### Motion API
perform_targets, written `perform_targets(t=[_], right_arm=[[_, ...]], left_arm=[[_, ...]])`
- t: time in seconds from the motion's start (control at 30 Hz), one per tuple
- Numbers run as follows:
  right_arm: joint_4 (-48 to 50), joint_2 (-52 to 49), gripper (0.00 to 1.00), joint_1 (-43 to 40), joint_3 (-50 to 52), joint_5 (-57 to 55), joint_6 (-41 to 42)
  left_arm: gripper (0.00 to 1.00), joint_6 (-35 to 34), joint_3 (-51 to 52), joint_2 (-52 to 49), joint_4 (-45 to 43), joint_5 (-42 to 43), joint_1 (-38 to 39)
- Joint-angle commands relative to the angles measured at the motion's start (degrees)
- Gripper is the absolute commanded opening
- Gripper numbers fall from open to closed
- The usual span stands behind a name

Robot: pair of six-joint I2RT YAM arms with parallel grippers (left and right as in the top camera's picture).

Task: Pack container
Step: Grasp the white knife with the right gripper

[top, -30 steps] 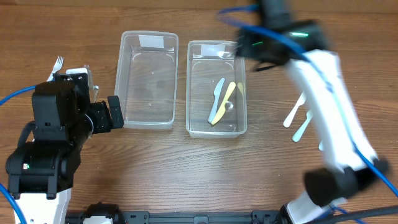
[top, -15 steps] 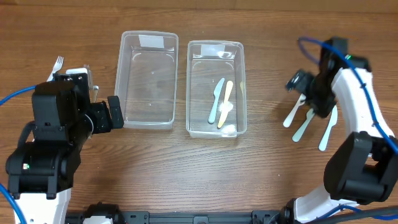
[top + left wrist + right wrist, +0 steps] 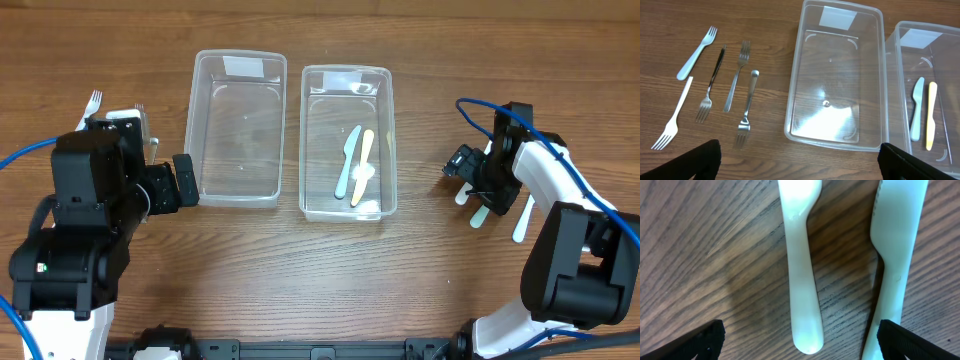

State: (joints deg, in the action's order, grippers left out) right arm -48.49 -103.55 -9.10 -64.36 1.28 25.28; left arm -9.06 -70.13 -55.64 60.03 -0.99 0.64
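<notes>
The right claw (image 3: 801,340) hovers wide open and empty over a white plastic utensil (image 3: 802,280) on the tabletop (image 3: 715,255), seemingly about to pick it up; closing squarely on the handle comes next. Beyond, the container (image 3: 303,140) holds two knives (image 3: 346,168). The left claw (image 3: 799,161), also open, holds nothing.

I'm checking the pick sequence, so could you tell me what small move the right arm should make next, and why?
Probably lower the right gripper straight down and close on the white utensil handle: its fingers are open, the handle lies centred between them, and the right container already holds cutlery.
</notes>
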Motion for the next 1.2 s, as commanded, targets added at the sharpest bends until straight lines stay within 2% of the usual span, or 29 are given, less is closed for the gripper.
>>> perform_targets(t=[0.0, 0.23, 0.47, 0.53, 0.7, 0.97, 1.07, 1.17], right_arm=[[0.68, 0.55, 1.0, 0.09, 0.22, 0.55, -1.88], [1.11, -0.31, 0.98, 0.09, 0.26, 0.33, -1.97], [1.73, -8.02, 0.97, 1.07, 0.26, 0.57, -3.23], [1.79, -8.9, 0.94, 1.97, 0.26, 0.57, -3.21], [1.99, -8.9, 0.77, 3.1, 0.24, 0.57, -3.21], [1.68, -8.9, 0.35, 3.1, 0.24, 0.59, -3.21], [1.73, -8.9, 0.23, 3.1, 0.24, 0.59, -3.21], [1.79, -8.9, 0.17, 3.1, 0.22, 0.57, -3.21]], left_arm=[[1.0, 0.24, -1.4, 0.02, -0.22, 1.03, -0.31], [1.0, 0.24, -1.38, 0.02, -0.2, 1.03, -0.28], [1.0, 0.26, -1.38, 0.02, -0.2, 1.03, -0.31], [1.0, 0.26, -1.38, 0.02, -0.22, 1.03, -0.31], [1.0, 0.26, -1.38, 0.02, -0.24, 1.03, -0.31], [1.0, 0.26, -1.38, 0.02, -0.24, 1.01, -0.31], [1.0, 0.26, -1.38, 0.02, -0.26, 1.01, -0.31], [1.0, 0.26, -1.38, 0.02, -0.26, 1.01, -0.31]])
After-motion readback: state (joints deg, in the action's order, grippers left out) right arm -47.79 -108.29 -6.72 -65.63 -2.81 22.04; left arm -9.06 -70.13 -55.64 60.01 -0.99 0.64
